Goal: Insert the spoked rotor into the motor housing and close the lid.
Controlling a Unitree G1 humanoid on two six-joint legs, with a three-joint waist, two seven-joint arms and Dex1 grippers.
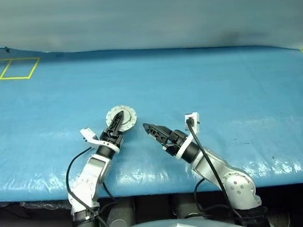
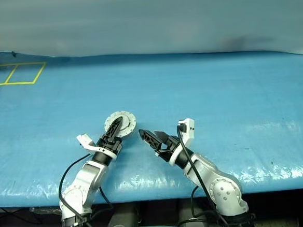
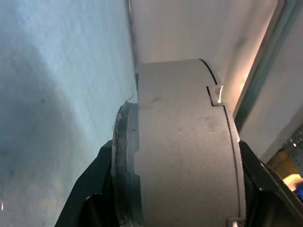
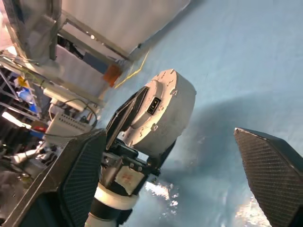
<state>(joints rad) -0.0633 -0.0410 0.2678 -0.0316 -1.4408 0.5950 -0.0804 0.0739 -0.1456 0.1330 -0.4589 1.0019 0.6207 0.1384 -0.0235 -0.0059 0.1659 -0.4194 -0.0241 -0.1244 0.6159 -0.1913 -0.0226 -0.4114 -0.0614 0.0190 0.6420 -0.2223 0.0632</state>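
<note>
While gripped, motor housing [image 4: 163, 113] closed

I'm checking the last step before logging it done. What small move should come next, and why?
Probably lower the motor housing onto the blue table and release it. The left gripper grips it with the lid apparently closed; the right gripper is open, apart.

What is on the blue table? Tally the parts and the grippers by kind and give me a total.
Motor housing: 1, clamped in the left jaws.
Grippers: 2, the left gripper and the right gripper, whose jaws are open and hold nothing.
Total: 3
</note>
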